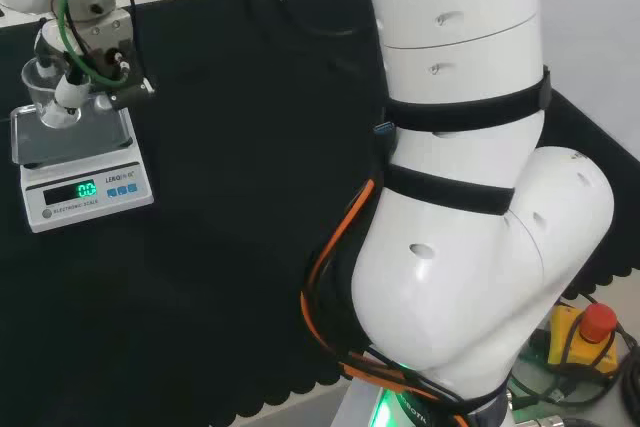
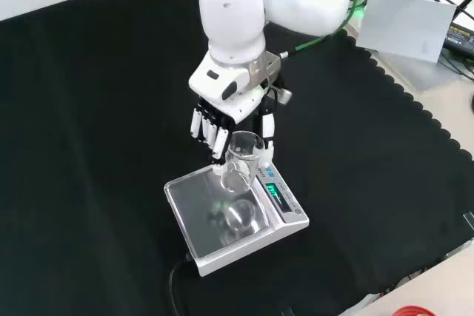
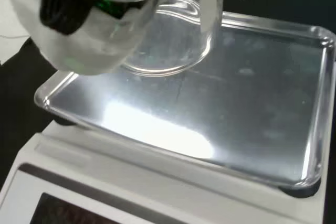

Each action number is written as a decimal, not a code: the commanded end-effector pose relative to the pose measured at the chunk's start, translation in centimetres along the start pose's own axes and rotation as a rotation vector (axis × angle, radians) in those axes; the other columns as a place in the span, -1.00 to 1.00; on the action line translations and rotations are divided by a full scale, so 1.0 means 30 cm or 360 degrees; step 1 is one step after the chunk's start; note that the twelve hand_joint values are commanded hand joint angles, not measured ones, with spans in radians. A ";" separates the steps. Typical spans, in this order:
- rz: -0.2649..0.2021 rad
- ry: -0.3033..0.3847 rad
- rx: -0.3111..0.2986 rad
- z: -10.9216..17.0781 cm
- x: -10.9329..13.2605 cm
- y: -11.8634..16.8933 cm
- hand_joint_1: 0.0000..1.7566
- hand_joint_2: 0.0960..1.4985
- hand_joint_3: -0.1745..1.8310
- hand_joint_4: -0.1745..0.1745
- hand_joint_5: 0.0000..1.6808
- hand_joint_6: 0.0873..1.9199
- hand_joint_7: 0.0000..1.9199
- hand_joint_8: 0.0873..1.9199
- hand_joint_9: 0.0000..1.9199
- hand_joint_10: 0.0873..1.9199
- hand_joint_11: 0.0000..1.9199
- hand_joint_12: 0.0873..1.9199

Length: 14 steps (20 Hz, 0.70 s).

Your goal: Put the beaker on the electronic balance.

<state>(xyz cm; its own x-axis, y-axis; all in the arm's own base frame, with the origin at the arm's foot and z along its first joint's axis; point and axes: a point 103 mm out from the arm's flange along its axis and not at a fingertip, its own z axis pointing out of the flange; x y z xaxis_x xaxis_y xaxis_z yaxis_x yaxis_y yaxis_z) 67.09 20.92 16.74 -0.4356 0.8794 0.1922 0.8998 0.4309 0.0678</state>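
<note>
Beaker point(image 2: 241, 162): 1 clear glass piece, held in the hand point(image 2: 222, 123) above the steel pan point(image 2: 196, 201) of the electronic balance point(image 2: 235, 216). Front view: the hand's fingers point(image 2: 208, 129) point downward and curl against the beaker's left side, with another digit on the right side, so the glass is pinched between them; the beaker stands roughly upright with its mouth up. Its base sits over the pan's far edge, toward the arm; whether the base touches the pan or hangs just above it cannot be told from this view. Wrist view: the beaker's round base point(image 3: 163, 51) appears very close to the pan point(image 3: 252, 103), near 1 corner of it, with a blurred white part of the hand point(image 3: 89, 40) beside the glass; contact again cannot be confirmed. The pan surface is bare and reflective apart from the beaker's reflection. Head view: the balance point(image 1: 85, 187) stands at the left of the black cloth point(image 1: 250, 197), its green display lit, and the beaker point(image 1: 42, 87) shows at the pan's far left corner with the hand point(image 1: 75, 87) against it. The balance's cable trails off its near corner in the front view.
</note>
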 end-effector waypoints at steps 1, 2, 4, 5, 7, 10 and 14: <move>-0.0032 0.0069 0.0147 0.123 0.139 -0.073 0.25 -0.15 -0.18 1.00 0.40 -0.19 0.22 -0.03 0.37 -0.51 0.02 0.15; -0.0048 0.0091 0.0153 0.123 0.141 -0.090 0.25 -0.15 -0.18 1.00 0.40 -0.19 0.22 -0.03 0.37 -0.51 0.02 0.15; -0.0086 0.0120 0.0162 0.122 0.148 -0.120 0.26 -0.15 -0.17 1.00 0.40 -0.19 0.22 -0.03 0.37 -0.51 0.02 0.15; -0.0126 0.0136 0.0164 0.119 0.156 -0.145 0.26 -0.15 -0.17 1.00 0.40 -0.19 0.22 -0.03 0.37 -0.51 0.02 0.15; -0.0156 0.0144 0.0216 0.121 0.152 -0.163 0.25 -0.15 -0.17 1.00 0.40 -0.19 0.22 -0.03 0.38 -0.51 0.01 0.15; -0.0187 0.0142 0.0368 0.132 0.140 -0.162 0.19 -0.27 -0.18 0.35 -0.15 -0.05 0.02 -0.04 0.22 -0.48 -0.15 0.23; -0.0197 0.0140 0.0430 0.147 0.117 -0.168 -0.07 -0.39 -0.33 -0.13 -0.92 -0.88 -0.67 -0.18 -0.37 -0.26 -0.73 0.53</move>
<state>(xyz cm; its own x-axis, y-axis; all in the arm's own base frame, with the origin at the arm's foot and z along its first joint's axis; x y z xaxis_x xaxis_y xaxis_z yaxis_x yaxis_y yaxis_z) 60.13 23.39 12.45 -0.5109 0.8145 0.2749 0.8276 0.5525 -0.0989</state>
